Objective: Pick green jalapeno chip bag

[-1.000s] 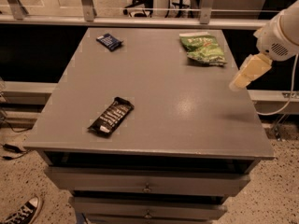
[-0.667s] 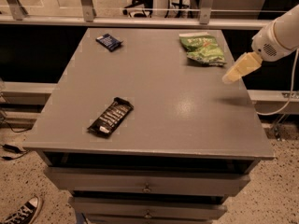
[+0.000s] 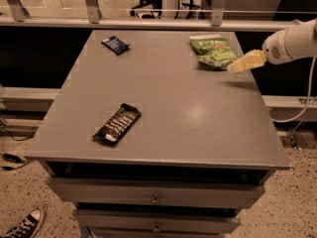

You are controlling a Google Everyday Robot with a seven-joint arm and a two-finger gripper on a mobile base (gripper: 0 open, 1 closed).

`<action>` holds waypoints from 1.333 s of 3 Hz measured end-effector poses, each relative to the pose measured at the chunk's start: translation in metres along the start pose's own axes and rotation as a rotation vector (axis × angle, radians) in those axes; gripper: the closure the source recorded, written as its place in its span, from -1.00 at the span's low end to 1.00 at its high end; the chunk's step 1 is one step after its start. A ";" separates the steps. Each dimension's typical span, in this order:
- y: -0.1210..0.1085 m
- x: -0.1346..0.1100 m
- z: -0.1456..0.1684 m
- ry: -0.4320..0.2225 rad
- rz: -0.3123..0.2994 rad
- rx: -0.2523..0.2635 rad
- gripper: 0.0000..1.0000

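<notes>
The green jalapeno chip bag [image 3: 214,51] lies crinkled on the grey table top [image 3: 168,98] at the far right, its pale top edge toward the back. My gripper [image 3: 234,69] comes in from the right on a white arm [image 3: 292,42], its pale yellow fingers pointing left and slightly down. Its tip hovers just at the bag's near right corner, a little above the table.
A long black candy bar wrapper [image 3: 117,124] lies at the front left of the table. A small dark blue packet [image 3: 115,44] lies at the far left. Drawers [image 3: 156,198] sit under the top. A railing [image 3: 148,21] runs behind. A shoe [image 3: 22,225] is on the floor.
The gripper has moved down, back and to the left across the table's right side, from beside the right edge to the chip bag's near corner. The packets have not moved.
</notes>
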State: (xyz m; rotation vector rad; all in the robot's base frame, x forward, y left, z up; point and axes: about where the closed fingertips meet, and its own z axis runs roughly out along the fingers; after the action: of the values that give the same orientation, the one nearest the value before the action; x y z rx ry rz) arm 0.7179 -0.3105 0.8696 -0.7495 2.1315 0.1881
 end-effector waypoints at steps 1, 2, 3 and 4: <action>-0.018 -0.013 0.025 -0.080 0.052 -0.002 -1.00; -0.018 -0.015 0.045 -0.086 0.082 -0.022 -0.70; -0.016 -0.012 0.057 -0.069 0.119 -0.052 -0.08; -0.013 -0.018 0.055 -0.080 0.125 -0.074 0.40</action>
State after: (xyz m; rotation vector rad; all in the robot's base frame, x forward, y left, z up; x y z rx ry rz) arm 0.7708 -0.2920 0.8500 -0.6413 2.1056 0.3597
